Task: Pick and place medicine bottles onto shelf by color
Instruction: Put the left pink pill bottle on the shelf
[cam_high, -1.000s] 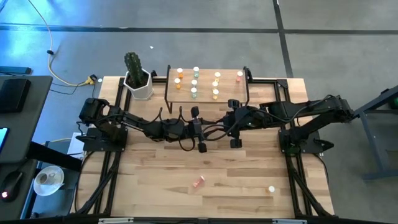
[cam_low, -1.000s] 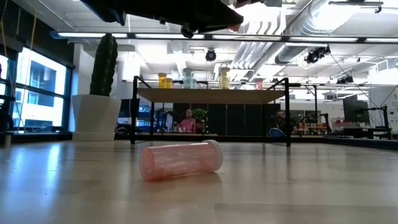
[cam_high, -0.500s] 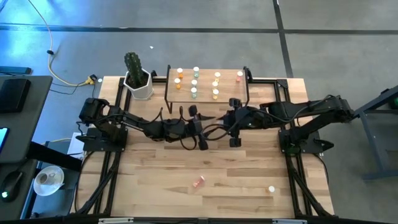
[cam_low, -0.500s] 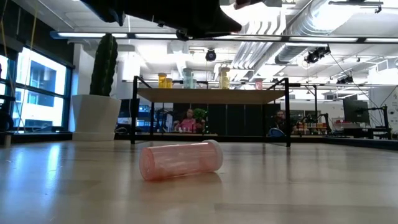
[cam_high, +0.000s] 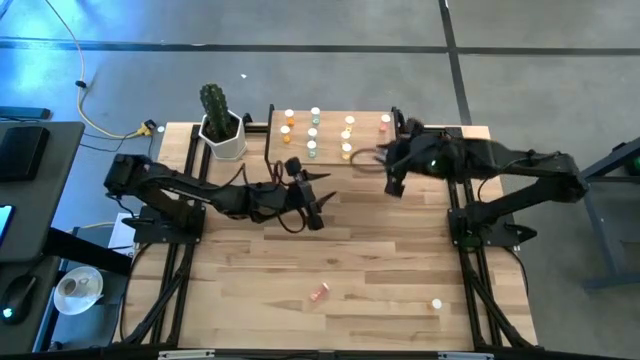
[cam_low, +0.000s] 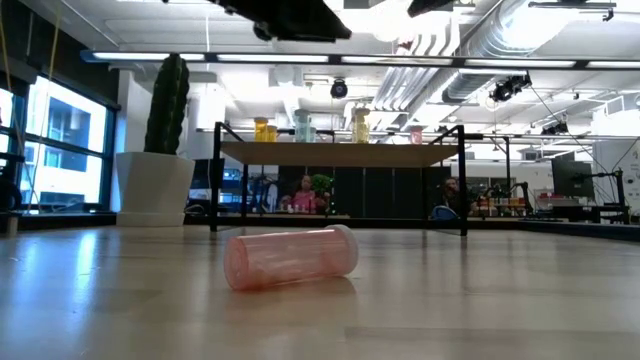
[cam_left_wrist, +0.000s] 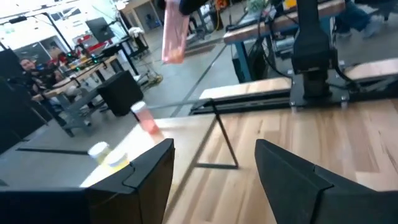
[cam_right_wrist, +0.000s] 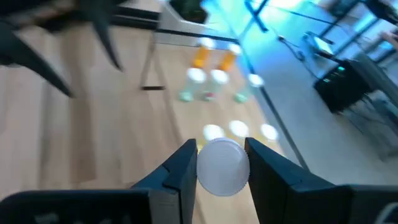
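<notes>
Right tool (cam_right_wrist: 221, 163) at shelf's (cam_high: 330, 160) 3 o'clock edge, fingers pinching white-capped bottle (cam_right_wrist: 221, 166) (body hidden behind cap in right wrist view, pink in left wrist view). Left tool (cam_high: 311, 196) over tabletop (cam_high: 380, 270) just off shelf front, at its 6 o'clock, fingers (cam_left_wrist: 149, 171) spread, nothing between. Orange, green, yellow bottles (cam_high: 313, 131) upright in rows on shelf; lone pink bottle on shelf (cam_high: 385, 121) at 3 o'clock end. Fallen pink bottle (cam_low: 291, 257) on its side, tabletop 6 o'clock area. Upright white-capped bottle (cam_high: 436, 302) toward 5 o'clock. Potted cactus (cam_high: 217, 118) at shelf's 9 o'clock.

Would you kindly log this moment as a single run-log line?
right hand: shut on white-capped bottle, by shelf | left hand: open, empty, near shelf front | pink bottle: lying on table
</notes>
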